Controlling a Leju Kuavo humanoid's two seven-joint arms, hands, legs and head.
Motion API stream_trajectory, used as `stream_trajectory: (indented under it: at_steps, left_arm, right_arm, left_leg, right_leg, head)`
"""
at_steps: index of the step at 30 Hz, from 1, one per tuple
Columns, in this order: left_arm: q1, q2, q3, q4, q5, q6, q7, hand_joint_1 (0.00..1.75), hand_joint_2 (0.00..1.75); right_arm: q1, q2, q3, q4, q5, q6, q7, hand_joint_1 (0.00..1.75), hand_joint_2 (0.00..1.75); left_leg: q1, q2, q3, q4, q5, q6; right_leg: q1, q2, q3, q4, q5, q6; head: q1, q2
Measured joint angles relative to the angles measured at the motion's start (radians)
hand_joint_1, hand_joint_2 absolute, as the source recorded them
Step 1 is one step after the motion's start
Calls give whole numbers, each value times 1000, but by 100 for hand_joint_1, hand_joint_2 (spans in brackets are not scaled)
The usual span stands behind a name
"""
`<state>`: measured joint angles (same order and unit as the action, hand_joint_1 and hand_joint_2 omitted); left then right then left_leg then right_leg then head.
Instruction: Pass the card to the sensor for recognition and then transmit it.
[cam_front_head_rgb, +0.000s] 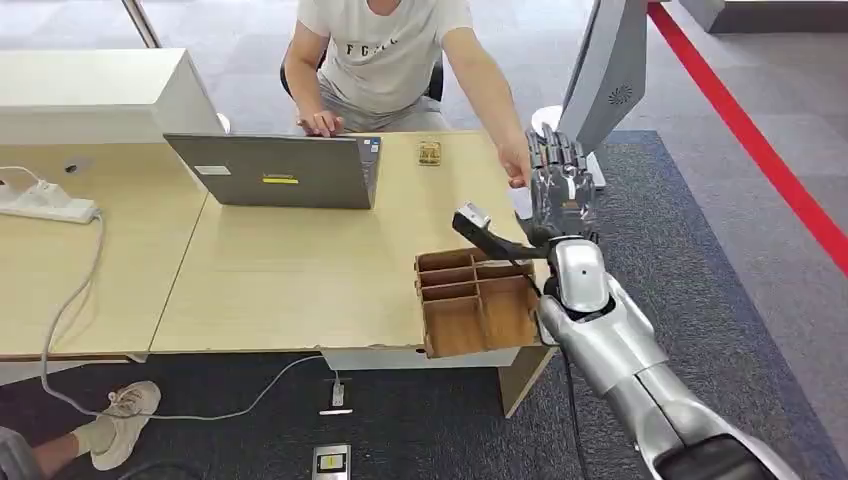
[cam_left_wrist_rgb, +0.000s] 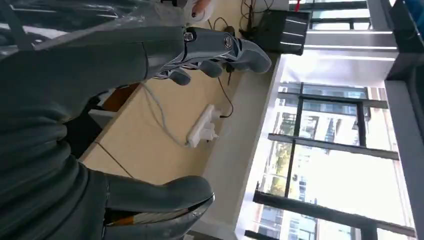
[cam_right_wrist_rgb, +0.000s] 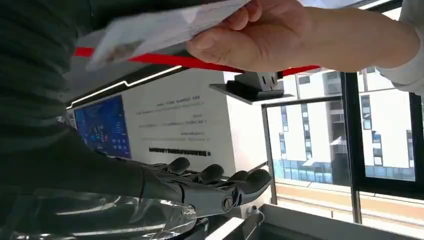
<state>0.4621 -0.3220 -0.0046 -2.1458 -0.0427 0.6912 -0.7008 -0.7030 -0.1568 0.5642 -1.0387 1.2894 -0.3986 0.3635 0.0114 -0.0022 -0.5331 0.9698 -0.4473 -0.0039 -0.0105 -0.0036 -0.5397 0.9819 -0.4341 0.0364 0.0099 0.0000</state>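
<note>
Your right hand (cam_front_head_rgb: 560, 185) is raised past the far right corner of the pale wooden table (cam_front_head_rgb: 290, 280), fingers straight, apart and holding nothing. In the right wrist view, a person's hand (cam_right_wrist_rgb: 250, 37) pinches the thin, flat white card (cam_right_wrist_rgb: 160, 27) just beside your hand. Your left hand (cam_left_wrist_rgb: 150, 125) is spread too, smooth grey thumb apart from the darker fingers. A slotted brown wooden tray (cam_front_head_rgb: 475, 300) sits at the table's near right corner.

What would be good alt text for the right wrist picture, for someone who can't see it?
A person's hand holds a white card just beyond the robot's right hand, whose fingers are stretched out with nothing in them. Behind are a wall screen and tall windows.
</note>
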Motion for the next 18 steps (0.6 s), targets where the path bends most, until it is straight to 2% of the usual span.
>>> stream_trajectory:
  at_steps: [1, 2, 8, 18]
  left_arm:
    - [3, -2, 0, 0, -5, 0, 0, 0, 175]
    - [6, -3, 0, 1, -11, 0, 0, 0, 175]
    - [15, -13, 0, 11, -15, 0, 0, 0, 175]
    - [27, -27, 0, 39, -13, 0, 0, 0, 175]
  right_arm:
    - [-2, 5, 2, 8, 0, -2, -4, 173, 175]
    - [-3, 10, 3, 16, 0, -4, -5, 175, 175]
    - [-9, 30, 7, 61, -10, -15, -11, 175, 175]
    - [-14, 36, 6, 104, -21, -36, -36, 175, 175]
  left_leg:
    - [0, 0, 0, 0, 0, 0]
    - [0, 0, 0, 0, 0, 0]
    - [0, 0, 0, 0, 0, 0]
    - [0, 0, 0, 0, 0, 0]
  right_leg:
    - [0, 0, 0, 0, 0, 0]
    - [0, 0, 0, 0, 0, 0]
    - [0, 0, 0, 0, 0, 0]
    - [0, 0, 0, 0, 0, 0]
  head:
    - [0, 0]
    - [0, 0]
    - [0, 0]
    - [0, 0]
